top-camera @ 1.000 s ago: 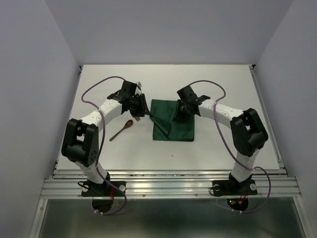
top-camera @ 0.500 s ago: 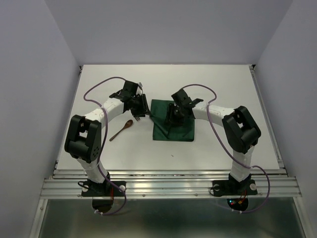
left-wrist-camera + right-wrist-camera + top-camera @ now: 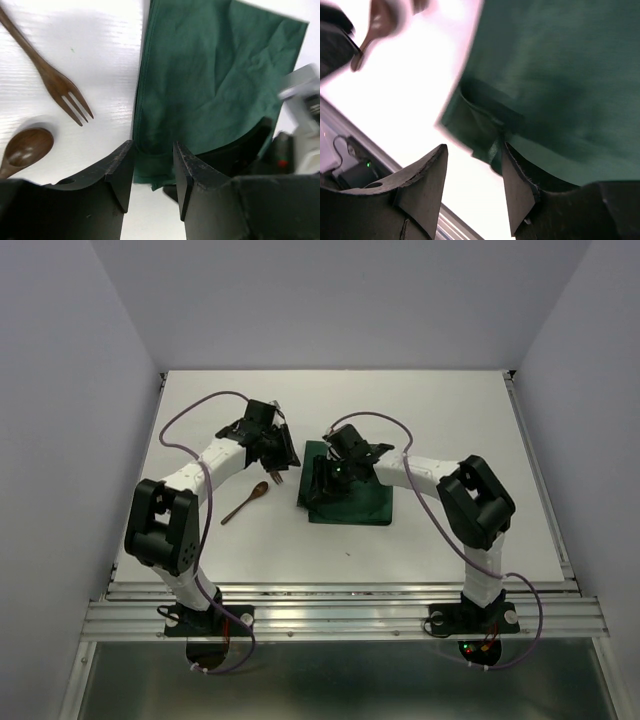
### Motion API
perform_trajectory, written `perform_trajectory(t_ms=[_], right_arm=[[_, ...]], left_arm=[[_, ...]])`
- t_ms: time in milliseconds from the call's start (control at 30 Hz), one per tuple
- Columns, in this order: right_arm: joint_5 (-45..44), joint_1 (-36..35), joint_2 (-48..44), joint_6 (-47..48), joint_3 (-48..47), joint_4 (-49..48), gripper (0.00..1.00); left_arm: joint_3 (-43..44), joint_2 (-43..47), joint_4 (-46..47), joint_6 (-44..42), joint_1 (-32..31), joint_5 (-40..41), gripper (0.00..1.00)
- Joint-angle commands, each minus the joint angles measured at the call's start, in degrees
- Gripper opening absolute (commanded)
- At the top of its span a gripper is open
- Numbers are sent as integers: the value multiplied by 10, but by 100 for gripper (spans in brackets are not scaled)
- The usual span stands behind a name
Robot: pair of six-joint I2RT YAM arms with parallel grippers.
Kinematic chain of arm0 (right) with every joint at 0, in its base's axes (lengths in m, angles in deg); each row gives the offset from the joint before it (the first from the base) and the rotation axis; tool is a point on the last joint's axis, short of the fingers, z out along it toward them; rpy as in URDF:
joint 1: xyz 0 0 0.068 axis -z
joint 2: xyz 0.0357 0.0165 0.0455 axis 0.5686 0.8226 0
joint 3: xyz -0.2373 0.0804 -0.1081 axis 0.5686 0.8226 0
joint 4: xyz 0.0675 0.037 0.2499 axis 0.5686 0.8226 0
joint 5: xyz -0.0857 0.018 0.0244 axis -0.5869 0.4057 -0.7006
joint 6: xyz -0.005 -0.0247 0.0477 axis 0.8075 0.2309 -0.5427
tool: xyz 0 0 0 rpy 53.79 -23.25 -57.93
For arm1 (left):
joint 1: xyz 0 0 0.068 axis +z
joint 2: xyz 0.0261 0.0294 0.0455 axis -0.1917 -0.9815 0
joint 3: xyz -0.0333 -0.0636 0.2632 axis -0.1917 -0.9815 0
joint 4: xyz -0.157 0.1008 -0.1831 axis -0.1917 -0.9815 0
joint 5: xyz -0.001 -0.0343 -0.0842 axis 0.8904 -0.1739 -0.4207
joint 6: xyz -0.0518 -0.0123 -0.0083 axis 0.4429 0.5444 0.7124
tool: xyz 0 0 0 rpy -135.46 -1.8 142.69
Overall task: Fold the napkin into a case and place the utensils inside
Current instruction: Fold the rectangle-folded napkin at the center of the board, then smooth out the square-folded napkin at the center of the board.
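You have the napkin [image 3: 365,502] lying folded in the middle of the desk [image 3: 450,420], a dark green oblong with layered edges along its left side, so the step in hand looks like readying that left edge as the mouth of the case. Your right gripper [image 3: 474,155] hangs low over the near left corner of the cloth with its jaws released and nothing pinched between them; the stacked folds of the corner show just under the gap. Your left gripper [image 3: 152,150] hovers over the same left edge a little farther off, jaws likewise apart and empty. To do this well, I'd bring the right jaws down on the top layer only at that corner, since catching every layer would lift the whole napkin instead of opening a pocket. Pinch shallow and raise gently so the folds underneath are not dragged out of line. Send the left gripper to the utensils just to the left of the cloth, and take each by its handle so the head goes into the mouth first. The risk, as I judge it, is the two grippers crowding each other at that edge. Count: one napkin, one fork [image 3: 55,82], one spoon [image 3: 25,150], two grippers, all on or over the desk
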Motion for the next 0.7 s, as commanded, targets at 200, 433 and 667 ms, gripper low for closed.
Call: perform_trajectory(t_ms=[200,433,667], right_arm=[[-46,-44,-54,94,2,-6,52],[-142,52,-167,62,110,-4,44],[-187,129,-236,14,193,49,34]], left_arm=[[18,47,12,30,23,22,47],[14,8,28,21,-21,-15,47],[-25,-14,13,10,-54,-10,47]])
